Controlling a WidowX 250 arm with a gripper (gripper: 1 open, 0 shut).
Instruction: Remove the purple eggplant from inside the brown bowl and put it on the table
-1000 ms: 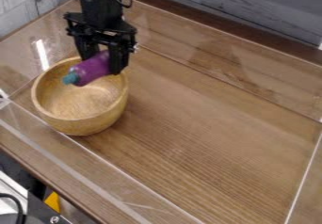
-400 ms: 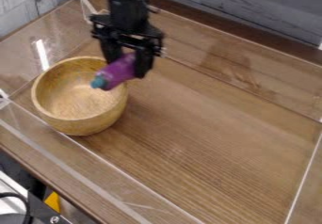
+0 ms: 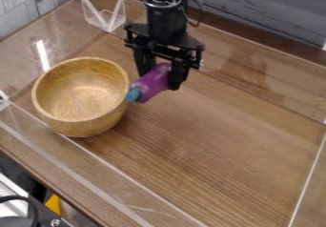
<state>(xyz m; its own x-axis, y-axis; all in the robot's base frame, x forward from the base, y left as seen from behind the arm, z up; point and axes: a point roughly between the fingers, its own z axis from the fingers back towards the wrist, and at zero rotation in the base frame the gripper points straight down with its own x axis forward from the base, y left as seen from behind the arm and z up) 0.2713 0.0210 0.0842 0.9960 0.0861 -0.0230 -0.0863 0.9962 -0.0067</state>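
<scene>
My black gripper (image 3: 162,78) hangs pointing down, just right of the brown bowl (image 3: 82,97), shut on the purple eggplant (image 3: 151,83). The eggplant is tilted, its teal stem cap low and to the left, close to the bowl's right rim. It hangs a little above the table (image 3: 216,145). The bowl's pale inside has nothing in it.
Clear acrylic walls (image 3: 152,210) run along the table's edges. A clear bracket (image 3: 105,14) stands at the back left behind the arm. Bare wood-grain top spreads to the right of and in front of the gripper.
The gripper has carried the eggplant to the right, from over the bowl's inside to past its right rim. The bowl has stayed in place.
</scene>
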